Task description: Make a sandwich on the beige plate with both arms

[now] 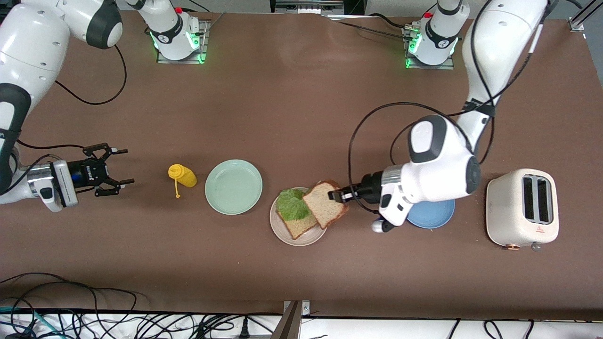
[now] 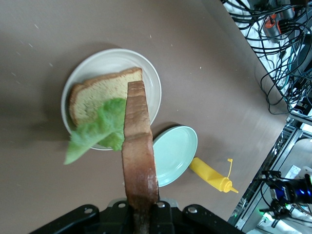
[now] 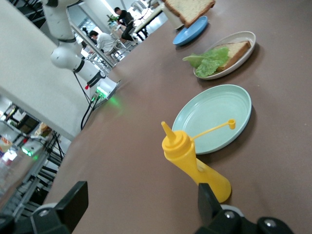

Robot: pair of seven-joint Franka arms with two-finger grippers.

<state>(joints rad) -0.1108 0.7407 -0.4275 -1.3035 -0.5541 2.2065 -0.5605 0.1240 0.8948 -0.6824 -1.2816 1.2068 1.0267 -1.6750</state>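
The beige plate (image 1: 301,241) carries one bread slice (image 1: 299,227) with a ruffled green lettuce leaf (image 1: 293,203) on top. My left gripper (image 1: 340,194) is shut on a second bread slice (image 1: 324,203), held tilted over the plate's edge toward the left arm's end. In the left wrist view this held slice (image 2: 139,146) shows edge-on in the left gripper (image 2: 144,209), above the lettuce (image 2: 100,127) and plate (image 2: 107,61). My right gripper (image 1: 123,165) moves open and empty near the right arm's end. The right wrist view shows the right gripper (image 3: 141,204) facing the mustard bottle (image 3: 195,163).
A yellow mustard bottle (image 1: 183,175) lies beside a mint-green plate (image 1: 233,186), between the right gripper and the beige plate. A blue plate (image 1: 431,214) sits partly under the left arm. A cream toaster (image 1: 523,208) stands at the left arm's end.
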